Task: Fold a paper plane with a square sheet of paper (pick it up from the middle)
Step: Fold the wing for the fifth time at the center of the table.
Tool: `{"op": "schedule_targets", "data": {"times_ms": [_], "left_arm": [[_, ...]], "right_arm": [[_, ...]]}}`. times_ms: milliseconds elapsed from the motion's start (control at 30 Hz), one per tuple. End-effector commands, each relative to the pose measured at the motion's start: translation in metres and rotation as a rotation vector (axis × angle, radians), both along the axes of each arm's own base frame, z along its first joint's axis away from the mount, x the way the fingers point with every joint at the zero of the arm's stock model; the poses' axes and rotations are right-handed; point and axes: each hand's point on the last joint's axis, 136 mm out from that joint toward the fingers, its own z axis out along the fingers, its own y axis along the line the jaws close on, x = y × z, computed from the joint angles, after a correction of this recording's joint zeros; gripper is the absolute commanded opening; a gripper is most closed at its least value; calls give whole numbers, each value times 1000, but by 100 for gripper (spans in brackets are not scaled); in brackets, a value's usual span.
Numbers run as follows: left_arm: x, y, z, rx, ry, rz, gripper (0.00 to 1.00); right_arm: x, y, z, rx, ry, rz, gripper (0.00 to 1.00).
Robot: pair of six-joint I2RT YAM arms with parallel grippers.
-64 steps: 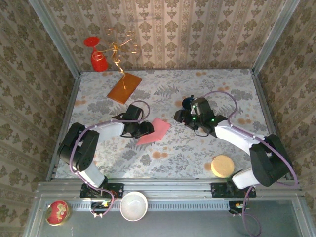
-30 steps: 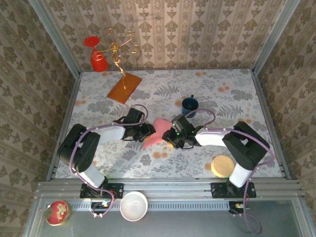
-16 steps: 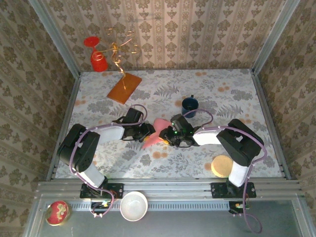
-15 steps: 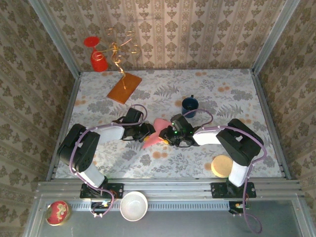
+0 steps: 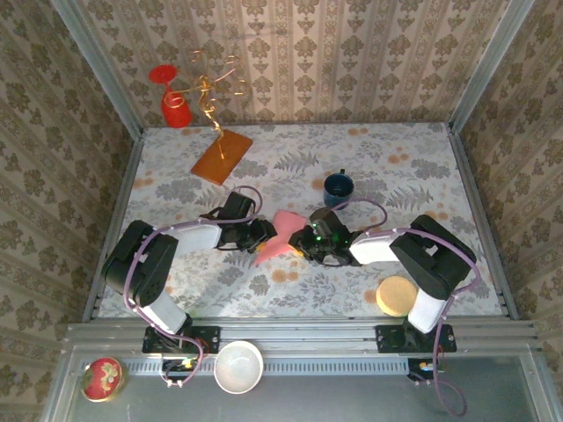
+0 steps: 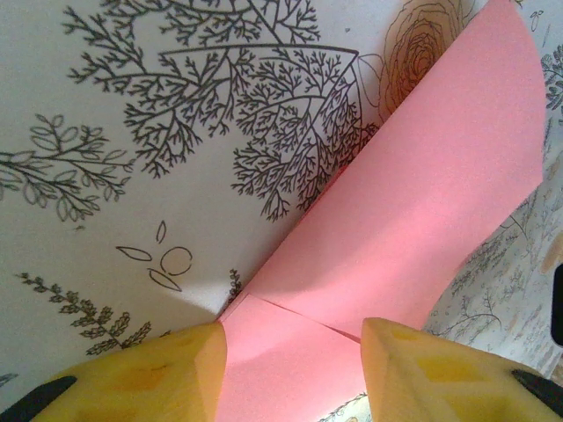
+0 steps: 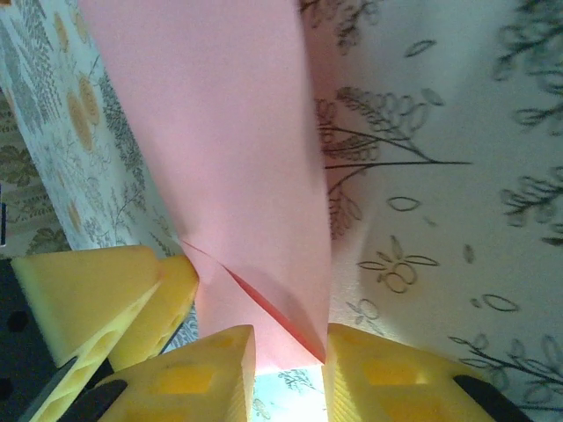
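The pink sheet of paper (image 5: 281,230) sits mid-table, bent upward between my two grippers. My left gripper (image 5: 262,234) reaches it from the left. In the left wrist view its yellow fingers (image 6: 149,378) stand apart, straddling a corner of the paper (image 6: 422,193), and a large flap rises to the upper right. My right gripper (image 5: 303,243) comes in from the right. In its wrist view the right gripper (image 7: 288,352) has a narrow gap, and a raised crease of the paper (image 7: 237,176) runs into it. The left gripper's fingers (image 7: 97,290) show just beside it.
A dark blue cup (image 5: 339,186) stands just behind the right gripper. An orange-brown board (image 5: 222,156) lies at the back left, near a red vessel (image 5: 174,107) and gold wire (image 5: 211,88). A tan round disc (image 5: 397,295) lies front right. A white bowl (image 5: 238,367) sits off the table's front edge.
The right arm swung in from the back right to the paper and its jaws have narrowed. The paper went from flat to bent upward. The left gripper stayed put.
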Motion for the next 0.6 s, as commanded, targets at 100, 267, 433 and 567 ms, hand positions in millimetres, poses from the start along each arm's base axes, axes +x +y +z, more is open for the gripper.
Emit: {"op": "schedule_targets", "data": {"times_ms": [100, 267, 433, 567], "left_arm": [[-21, 19, -20, 67, 108, 27, 47], [-21, 18, -19, 57, 107, 34, 46], [-21, 18, -17, 50, 105, 35, 47], [-19, 17, -14, 42, 98, 39, 48]], "right_arm": [[8, -2, -1, 35, -4, -66, 24], [11, -1, -5, 68, 2, -89, 23], [13, 0, -4, 83, -14, -94, 22], [13, -2, -3, 84, -24, -100, 17]]}}
